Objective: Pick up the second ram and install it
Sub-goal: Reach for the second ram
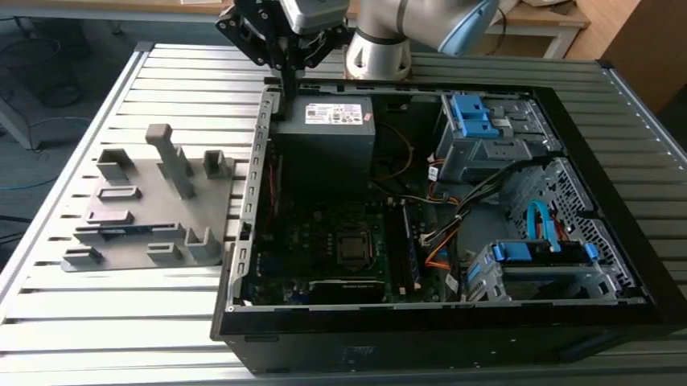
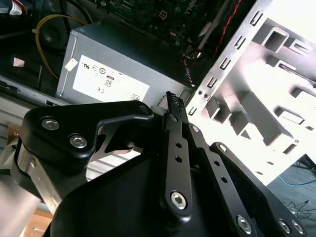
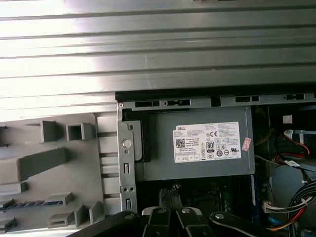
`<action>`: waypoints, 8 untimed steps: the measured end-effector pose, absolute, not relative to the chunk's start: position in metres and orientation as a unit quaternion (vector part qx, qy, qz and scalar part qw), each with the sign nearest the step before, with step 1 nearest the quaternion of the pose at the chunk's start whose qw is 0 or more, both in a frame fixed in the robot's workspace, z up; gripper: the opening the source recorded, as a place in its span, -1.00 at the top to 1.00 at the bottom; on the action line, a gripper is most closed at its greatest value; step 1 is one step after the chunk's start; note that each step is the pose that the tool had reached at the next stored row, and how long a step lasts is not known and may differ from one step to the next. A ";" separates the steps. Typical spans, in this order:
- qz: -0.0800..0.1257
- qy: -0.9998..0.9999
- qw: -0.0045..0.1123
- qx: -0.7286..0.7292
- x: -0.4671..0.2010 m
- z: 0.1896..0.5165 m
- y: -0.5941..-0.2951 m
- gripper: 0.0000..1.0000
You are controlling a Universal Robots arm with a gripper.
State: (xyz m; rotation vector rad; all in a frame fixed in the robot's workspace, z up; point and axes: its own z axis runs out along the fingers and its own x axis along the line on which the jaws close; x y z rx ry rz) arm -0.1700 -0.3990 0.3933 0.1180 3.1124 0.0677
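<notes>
My end effector (image 1: 286,90), fingers pressed together, hangs by the power supply (image 1: 327,121) toward the bench's (image 1: 129,322) far edge. The second ram (image 3: 24,203) lies in the gray holder tray (image 1: 140,241).

My gripper (image 1: 288,87) hangs with fingers together over the rim of the open computer case (image 1: 256,161), just beside the power supply (image 1: 333,141). The gray holder tray (image 1: 140,211) sits beside that case, toward the exterior view's left.

I see the ram (image 1: 116,232), a thin dark blue stick, resting in the gray tray (image 1: 134,211) at the exterior view's left.
</notes>
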 end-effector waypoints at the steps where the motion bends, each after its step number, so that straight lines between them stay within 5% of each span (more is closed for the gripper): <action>1: 0.022 0.999 0.013 0.038 -0.171 0.393 -0.399 0.80; 8: 0.022 0.999 0.013 0.038 -0.178 0.393 -0.399 0.80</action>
